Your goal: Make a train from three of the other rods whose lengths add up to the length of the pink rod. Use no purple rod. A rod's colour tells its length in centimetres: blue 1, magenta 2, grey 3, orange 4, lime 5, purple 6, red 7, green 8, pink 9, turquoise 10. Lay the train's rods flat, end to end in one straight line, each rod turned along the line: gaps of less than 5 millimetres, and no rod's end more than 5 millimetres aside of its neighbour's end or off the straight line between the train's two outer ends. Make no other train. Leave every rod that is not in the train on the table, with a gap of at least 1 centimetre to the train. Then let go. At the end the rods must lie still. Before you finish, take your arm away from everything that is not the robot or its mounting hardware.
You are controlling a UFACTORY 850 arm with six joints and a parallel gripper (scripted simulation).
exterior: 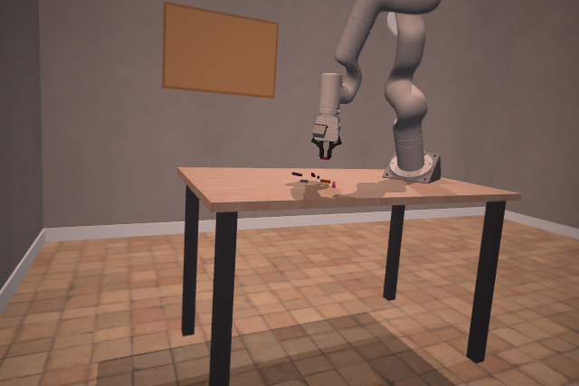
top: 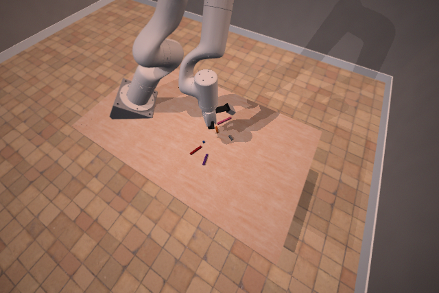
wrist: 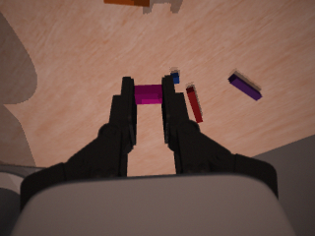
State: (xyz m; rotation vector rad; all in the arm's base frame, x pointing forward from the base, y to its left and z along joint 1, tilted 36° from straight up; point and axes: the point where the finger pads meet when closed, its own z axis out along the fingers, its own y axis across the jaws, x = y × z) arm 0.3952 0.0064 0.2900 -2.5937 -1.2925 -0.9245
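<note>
My gripper (wrist: 148, 90) (exterior: 325, 157) is shut on the magenta rod (wrist: 148, 94) (exterior: 324, 158) and holds it well above the table. The pink rod (top: 223, 120) (exterior: 334, 183) lies flat. The orange rod (top: 217, 129) (exterior: 325, 181) (wrist: 127, 2) lies near one end of the pink rod, apart from it. The grey rod (top: 231, 137) (exterior: 304, 181) lies apart, in the arm's shadow. The small blue rod (top: 204, 141) (exterior: 318, 177) (wrist: 175, 78) lies near one end of the red rod (top: 195, 149) (exterior: 312, 174) (wrist: 194, 104), with a gap between them.
The purple rod (top: 205, 159) (exterior: 297, 174) (wrist: 245, 87) lies beside the red rod, apart from it. The table (top: 247, 190) (exterior: 252, 185) bears the arm's base (top: 132, 105) (exterior: 411, 172) at one end. The arm's shadow falls across the pink and grey rods.
</note>
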